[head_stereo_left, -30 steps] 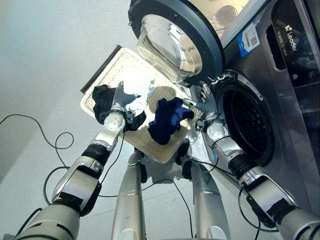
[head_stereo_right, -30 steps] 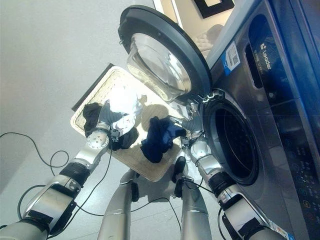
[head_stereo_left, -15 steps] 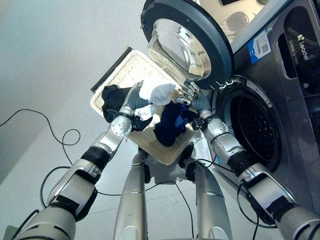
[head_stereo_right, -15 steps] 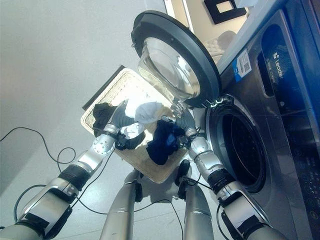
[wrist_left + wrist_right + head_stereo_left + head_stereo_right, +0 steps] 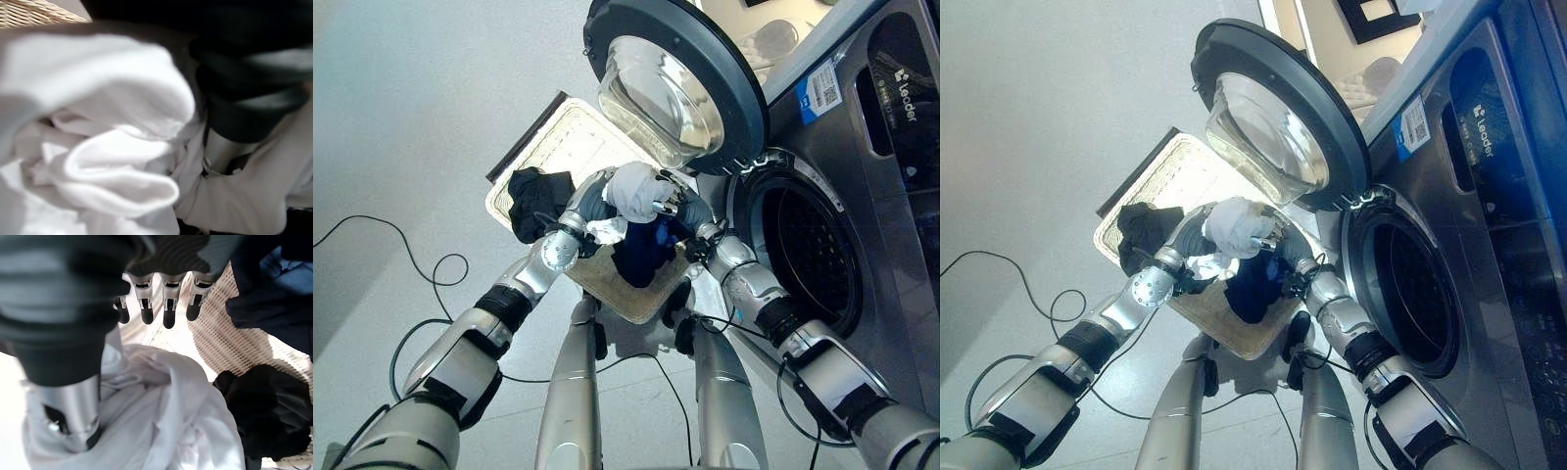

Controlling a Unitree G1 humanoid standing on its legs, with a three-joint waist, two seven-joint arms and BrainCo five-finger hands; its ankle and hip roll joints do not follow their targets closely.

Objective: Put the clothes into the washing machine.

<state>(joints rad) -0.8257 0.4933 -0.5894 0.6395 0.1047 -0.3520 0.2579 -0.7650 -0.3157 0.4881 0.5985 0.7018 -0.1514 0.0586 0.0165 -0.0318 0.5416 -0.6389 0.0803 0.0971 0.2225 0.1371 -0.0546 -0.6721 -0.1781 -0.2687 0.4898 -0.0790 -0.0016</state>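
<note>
My left hand (image 5: 590, 199) grips the crumpled white cloth garment (image 5: 636, 188) above the pale woven wicker basket (image 5: 558, 147), beside my slack-fingered right hand (image 5: 690, 211), ready for the grey washing machine's open drum (image 5: 803, 245).

I see a smooth pale grey floor (image 5: 421, 127) spreading out to the left, evenly lit with a soft sheen. Far back, beyond the appliance, I make out a cream-coloured wall (image 5: 1327, 34) carrying a dark rectangular frame (image 5: 1368, 14), and just below it a pale tufted cushion-like shape (image 5: 1378, 77).
</note>
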